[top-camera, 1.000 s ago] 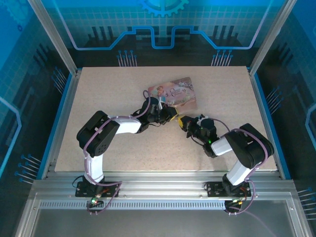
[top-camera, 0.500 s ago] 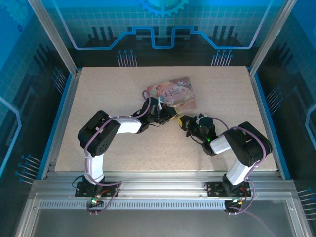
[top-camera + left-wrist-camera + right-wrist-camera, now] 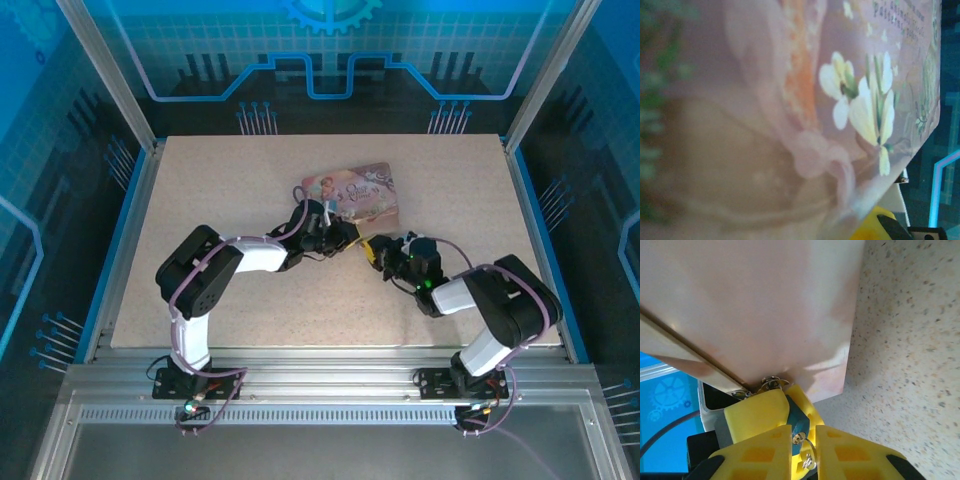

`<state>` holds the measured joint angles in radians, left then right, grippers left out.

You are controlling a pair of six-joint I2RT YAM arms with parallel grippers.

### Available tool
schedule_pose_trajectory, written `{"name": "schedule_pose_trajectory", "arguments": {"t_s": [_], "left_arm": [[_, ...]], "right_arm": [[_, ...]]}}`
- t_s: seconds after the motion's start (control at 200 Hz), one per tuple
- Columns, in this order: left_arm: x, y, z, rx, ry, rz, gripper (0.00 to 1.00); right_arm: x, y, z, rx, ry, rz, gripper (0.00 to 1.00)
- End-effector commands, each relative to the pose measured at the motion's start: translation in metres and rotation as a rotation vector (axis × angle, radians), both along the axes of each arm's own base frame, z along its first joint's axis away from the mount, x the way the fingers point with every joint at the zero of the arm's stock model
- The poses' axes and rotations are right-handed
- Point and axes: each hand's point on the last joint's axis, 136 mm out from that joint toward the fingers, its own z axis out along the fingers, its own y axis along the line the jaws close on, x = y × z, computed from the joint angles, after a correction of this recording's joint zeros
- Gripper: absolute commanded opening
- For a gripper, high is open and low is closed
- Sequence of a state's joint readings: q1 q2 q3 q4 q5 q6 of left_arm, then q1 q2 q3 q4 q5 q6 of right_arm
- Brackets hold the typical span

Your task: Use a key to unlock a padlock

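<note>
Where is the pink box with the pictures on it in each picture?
Top external: the pink picture-printed rectangular box is just above the picture's middle.
Left wrist: close up, across left and middle, white flowers printed.
Right wrist: its plain pale face, upper left.
Shared landmark: yellow gripper fingers just beside it.

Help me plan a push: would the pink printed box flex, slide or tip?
Probably stiff: the pink printed box shows flat faces and straight edges. Its glossy sheen suggests it could slide readily on the speckled table.
</note>
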<state>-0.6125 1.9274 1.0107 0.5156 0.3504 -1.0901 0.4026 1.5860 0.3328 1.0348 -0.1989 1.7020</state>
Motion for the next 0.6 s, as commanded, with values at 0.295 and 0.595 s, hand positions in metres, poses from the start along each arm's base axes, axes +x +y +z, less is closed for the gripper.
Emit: {"name": "schedule_pose_trajectory", "arguments": {"t_s": [0.295, 0.595], "left_arm": [[-0.018, 0.005, 0.013, 0.088, 0.043, -0.046, 0.0], [-0.025, 0.009, 0.021, 0.177, 0.039, -0.041, 0.0]], "right_arm": [[-0.041, -0.046, 0.002, -0.318, 0.017, 0.079, 0.27], [-0.069, -0.062, -0.005, -0.481, 0.025, 0.185, 0.26]]}}
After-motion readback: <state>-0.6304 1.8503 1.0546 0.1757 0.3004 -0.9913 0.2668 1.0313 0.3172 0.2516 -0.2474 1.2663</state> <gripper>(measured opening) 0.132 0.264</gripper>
